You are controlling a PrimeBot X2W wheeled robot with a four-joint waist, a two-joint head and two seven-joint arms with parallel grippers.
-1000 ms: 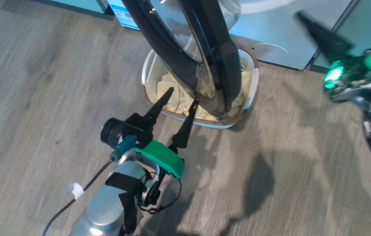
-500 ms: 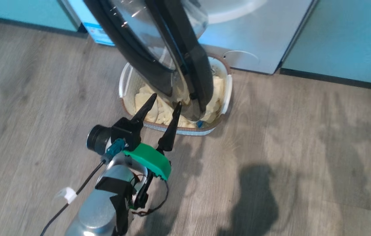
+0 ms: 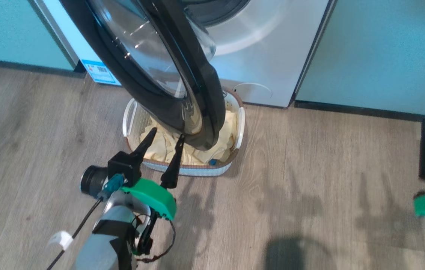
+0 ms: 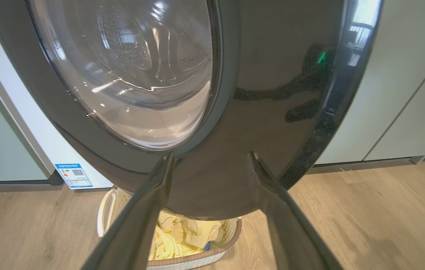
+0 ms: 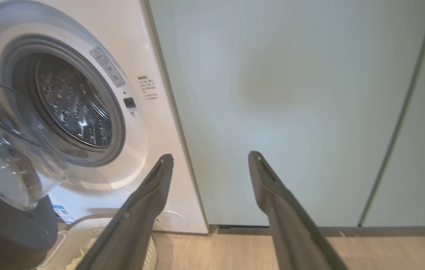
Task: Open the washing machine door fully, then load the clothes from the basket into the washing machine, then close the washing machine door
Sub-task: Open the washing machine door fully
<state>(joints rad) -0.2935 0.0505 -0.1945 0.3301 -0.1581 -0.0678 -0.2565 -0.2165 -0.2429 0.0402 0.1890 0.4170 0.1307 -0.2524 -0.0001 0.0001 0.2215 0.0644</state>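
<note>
door (image 3: 148, 71) hangs over basket (image 3: 197, 171) w/ clothes (image 3: 220, 138), left gripper (image 3: 167, 132) spread.

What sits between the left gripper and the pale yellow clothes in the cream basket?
The glossy black rim of the round door hangs ahead of the left gripper, overhanging the clothes, as the left wrist view shows.
</note>
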